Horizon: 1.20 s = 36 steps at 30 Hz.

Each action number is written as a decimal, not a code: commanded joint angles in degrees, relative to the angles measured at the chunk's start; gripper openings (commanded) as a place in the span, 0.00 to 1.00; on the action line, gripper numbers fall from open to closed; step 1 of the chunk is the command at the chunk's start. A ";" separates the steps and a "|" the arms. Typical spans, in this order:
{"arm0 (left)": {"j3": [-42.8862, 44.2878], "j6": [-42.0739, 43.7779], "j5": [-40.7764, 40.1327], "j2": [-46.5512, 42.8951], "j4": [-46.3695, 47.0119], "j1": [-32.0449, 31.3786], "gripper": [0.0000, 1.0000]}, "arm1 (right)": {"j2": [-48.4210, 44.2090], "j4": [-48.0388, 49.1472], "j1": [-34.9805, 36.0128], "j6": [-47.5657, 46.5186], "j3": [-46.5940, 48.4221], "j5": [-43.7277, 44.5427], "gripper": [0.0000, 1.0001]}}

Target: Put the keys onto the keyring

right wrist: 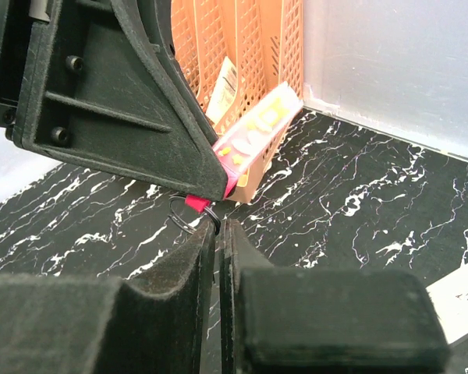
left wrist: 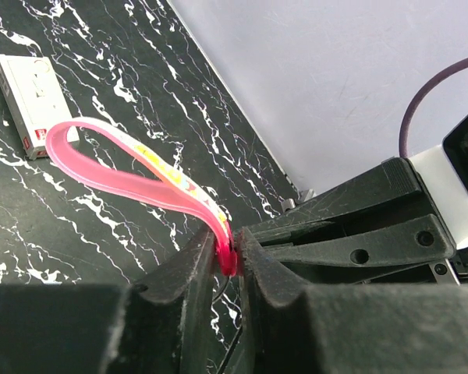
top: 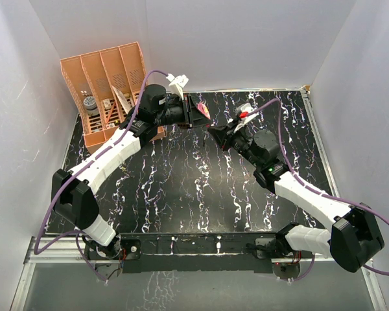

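We see the left gripper (left wrist: 228, 253) pinching one end of the keyring (left wrist: 125, 183). Its pink strip loops toward the upper left of the left wrist view, held off the table, with a white box (left wrist: 27, 93) beyond. At the centre of the right wrist view, the right gripper (right wrist: 218, 228) has its jaws pressed almost together, tips right at the wire ring (right wrist: 179, 220); whether they nip it we cannot tell.
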 commanded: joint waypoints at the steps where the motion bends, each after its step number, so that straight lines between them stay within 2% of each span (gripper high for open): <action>1: -0.53 -1.24 -0.73 -2.30 2.73 0.17 0.20 | -1.36 5.20 -0.20 0.58 -0.06 0.44 0.05; 15: -2.77 -1.05 -1.64 -4.27 4.80 0.20 0.33 | -1.26 6.33 -0.20 1.50 -0.77 2.35 0.03; 25: -9.02 0.14 -3.40 -9.29 13.17 0.17 0.36 | -0.94 5.07 -0.19 2.81 0.09 3.69 0.02; 36: -12.68 1.31 -1.33 -9.75 16.62 0.18 0.35 | -0.91 4.33 -0.20 4.04 1.06 4.13 0.02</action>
